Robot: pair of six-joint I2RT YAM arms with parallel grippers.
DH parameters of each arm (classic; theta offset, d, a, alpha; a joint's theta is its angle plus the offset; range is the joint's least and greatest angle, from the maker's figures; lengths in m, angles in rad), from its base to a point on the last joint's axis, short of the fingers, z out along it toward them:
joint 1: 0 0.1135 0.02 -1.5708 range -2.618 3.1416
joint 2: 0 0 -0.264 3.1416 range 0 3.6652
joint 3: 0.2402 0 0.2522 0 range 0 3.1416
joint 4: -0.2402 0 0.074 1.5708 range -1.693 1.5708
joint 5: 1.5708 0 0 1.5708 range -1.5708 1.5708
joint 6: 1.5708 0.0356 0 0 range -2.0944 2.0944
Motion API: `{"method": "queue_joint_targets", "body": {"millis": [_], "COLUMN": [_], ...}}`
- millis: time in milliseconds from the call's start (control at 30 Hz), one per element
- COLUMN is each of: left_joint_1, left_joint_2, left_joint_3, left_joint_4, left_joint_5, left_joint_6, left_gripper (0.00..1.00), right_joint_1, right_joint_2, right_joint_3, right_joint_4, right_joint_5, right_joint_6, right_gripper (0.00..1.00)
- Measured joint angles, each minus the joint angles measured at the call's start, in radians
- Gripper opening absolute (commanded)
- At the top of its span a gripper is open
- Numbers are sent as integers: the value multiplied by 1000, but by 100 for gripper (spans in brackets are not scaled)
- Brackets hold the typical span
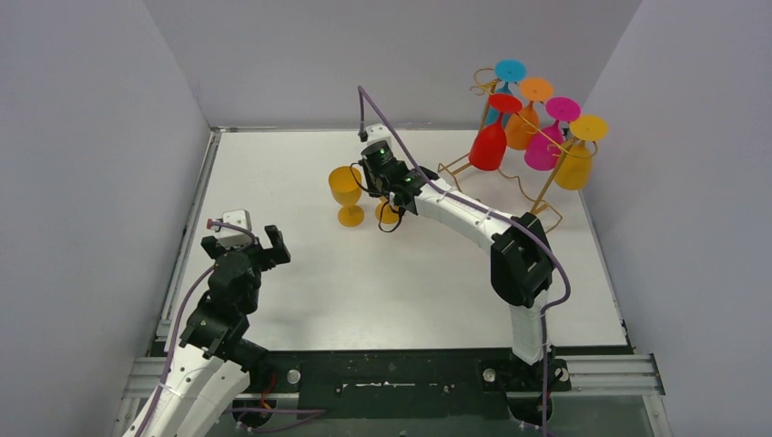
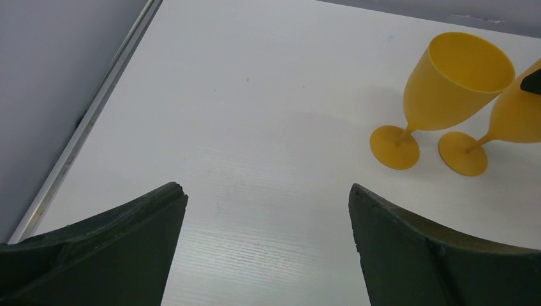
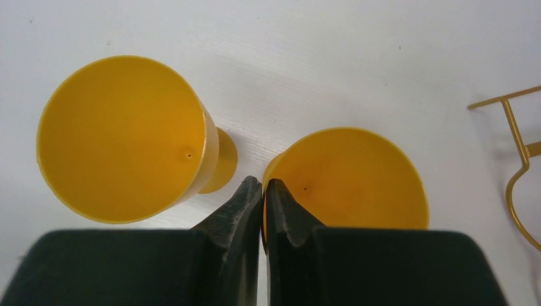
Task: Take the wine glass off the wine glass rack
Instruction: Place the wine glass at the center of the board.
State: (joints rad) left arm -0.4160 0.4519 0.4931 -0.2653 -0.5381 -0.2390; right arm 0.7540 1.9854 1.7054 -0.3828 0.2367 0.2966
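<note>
Grey walls close in a white table [image 1: 300, 273] on three sides. Near the left edge, towards the near corner, I see my left claw [image 1: 244, 244] hanging above bare tabletop with its fingers [image 2: 127, 248] spread wide and nothing between them.

Around the middle of the table, closer to the far edge than the near one, a yellow free glass [image 1: 346, 187] stands upright on its foot. Just to its right is the held glass [image 3: 351, 178], also yellow and upright, the two bowls close but apart. From the left wrist camera its foot looks set down on the table beside the other foot.

My right claw [image 3: 262, 186] reaches in from the right and is pinched narrow on the left rim of the held glass, one finger inside the bowl and one outside.

In the far right corner stands the gold rack [image 1: 545, 193], well apart from both yellow glasses. Five glasses hang from it upside down: blue [image 1: 510, 71], orange [image 1: 523, 127], red [image 1: 488, 146], magenta [image 1: 543, 150] and yellow [image 1: 573, 166].
</note>
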Motion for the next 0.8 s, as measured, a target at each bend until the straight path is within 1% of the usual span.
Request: {"method": "queue_joint_targets", "body": {"millis": [167,800], "left_joint_1": [0,12], "left_joint_2": [3,20], "left_joint_3": [0,-10], "left_joint_4": [0,24], "left_joint_5": [0,19], "left_joint_6": [11,24], "left_gripper": [95,95], "right_joint_1": [3,7], "right_joint_2": [8,9], "right_joint_3": [8,12], "right_joint_4": [0,0], "right_joint_5": [-9,-60], "right_joint_6": [-28,-106], "right_gripper": [0,0]}}
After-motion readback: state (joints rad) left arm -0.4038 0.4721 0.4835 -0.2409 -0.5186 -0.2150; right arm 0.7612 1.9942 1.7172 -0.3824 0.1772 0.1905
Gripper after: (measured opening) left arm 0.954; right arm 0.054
